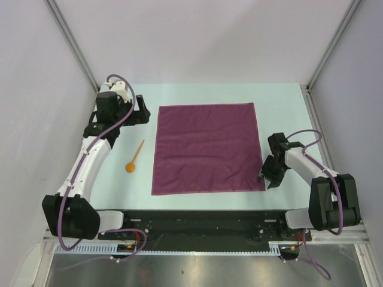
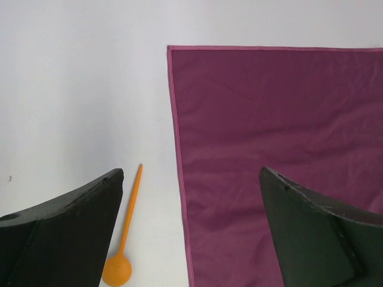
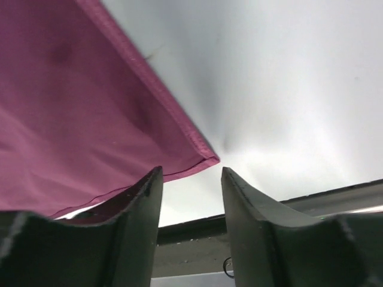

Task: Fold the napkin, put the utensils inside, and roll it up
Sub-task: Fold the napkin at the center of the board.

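Catching the near right corner of the napkin [image 3: 72, 107] looks to be the step in hand. The right gripper [image 3: 191, 176] has its fingers narrowly apart, clamped on nothing. The hemmed corner lies just beyond the tips, and one finger [image 3: 128, 215] overlaps the cloth's edge. A good grip would need the tips low on the table [image 3: 287, 89], taking only the hem. Farther off, the left gripper [image 2: 191, 172] stands wide apart high above the bare table left of the napkin, with the spoon [image 2: 128, 218] just inside one finger, apart from the cloth.
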Motion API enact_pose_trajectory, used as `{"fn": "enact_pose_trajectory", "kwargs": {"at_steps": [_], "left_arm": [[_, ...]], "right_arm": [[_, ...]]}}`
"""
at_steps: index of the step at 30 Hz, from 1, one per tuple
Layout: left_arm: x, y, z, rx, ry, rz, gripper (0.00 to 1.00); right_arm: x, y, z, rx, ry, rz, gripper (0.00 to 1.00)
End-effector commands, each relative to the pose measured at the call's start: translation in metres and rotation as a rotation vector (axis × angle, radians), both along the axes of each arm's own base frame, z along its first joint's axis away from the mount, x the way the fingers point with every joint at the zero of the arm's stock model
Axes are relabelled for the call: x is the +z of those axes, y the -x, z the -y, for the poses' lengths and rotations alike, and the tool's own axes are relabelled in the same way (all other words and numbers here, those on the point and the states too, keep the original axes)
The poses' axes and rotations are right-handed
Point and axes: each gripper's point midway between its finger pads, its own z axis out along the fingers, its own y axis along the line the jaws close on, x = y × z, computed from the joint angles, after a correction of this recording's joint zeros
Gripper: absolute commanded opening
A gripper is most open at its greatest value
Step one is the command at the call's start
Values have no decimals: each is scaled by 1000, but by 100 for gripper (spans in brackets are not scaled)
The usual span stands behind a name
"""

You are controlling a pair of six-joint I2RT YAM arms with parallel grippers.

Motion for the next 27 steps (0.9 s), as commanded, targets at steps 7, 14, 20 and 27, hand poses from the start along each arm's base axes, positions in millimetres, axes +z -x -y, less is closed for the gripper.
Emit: {"fn": "enact_pose_trajectory", "kwargs": {"at_steps": [7,14,20,27], "left_arm": [[12,-1,8,-24,42,8,100],[10,-2,7,-16,38,2,100],[7,-2,6,-13,36,-6,100],[5,-3,7,-16,39,-9,100]], "right_arm": [[-7,4,23,-91,68,8,38],[-14,0,13,-82,34,12,32],[-13,11,9,-86,31,4,33],[-17,19,8,-99,31,-2,33]]}}
